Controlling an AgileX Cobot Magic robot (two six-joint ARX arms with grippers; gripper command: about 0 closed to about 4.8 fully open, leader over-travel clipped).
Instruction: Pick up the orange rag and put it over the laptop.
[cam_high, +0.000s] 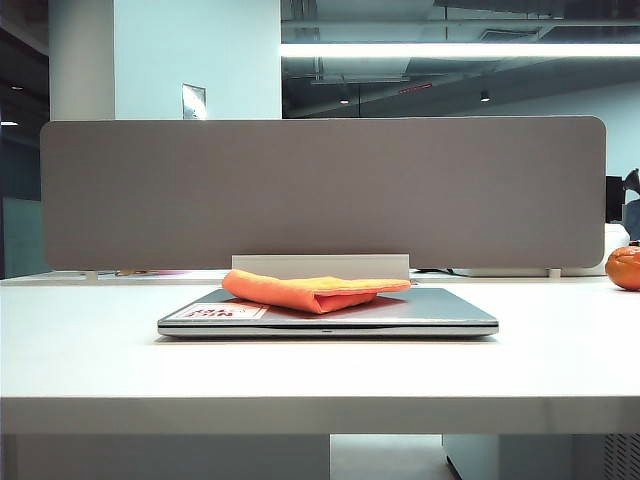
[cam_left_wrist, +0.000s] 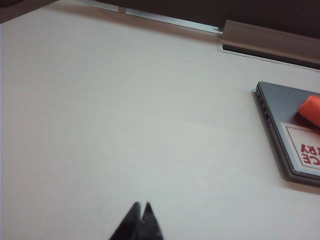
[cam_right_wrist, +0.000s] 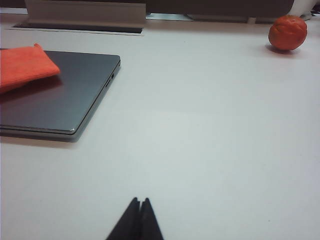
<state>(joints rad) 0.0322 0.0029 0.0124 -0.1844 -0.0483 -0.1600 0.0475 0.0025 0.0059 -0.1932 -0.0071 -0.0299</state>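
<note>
The orange rag (cam_high: 315, 290) lies draped across the closed laptop (cam_high: 440, 312), so the job looks done. Both the left gripper (cam_left_wrist: 140, 206) and right gripper (cam_right_wrist: 139, 201) (2 pairs of fingertips pressed together, empty) hang over bare table (cam_high: 300, 370), well clear.

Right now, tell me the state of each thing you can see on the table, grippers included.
orange rag: folded, lying on the laptop lid.
laptop: shut, flat on the table.
orange ball: resting on the table, apart from the laptop.
left gripper: jaws shut, empty, above bare table.
right gripper: jaws shut, empty, above bare table.

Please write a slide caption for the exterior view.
Orange rag lies on the closed laptop; no gripper visible.
</note>
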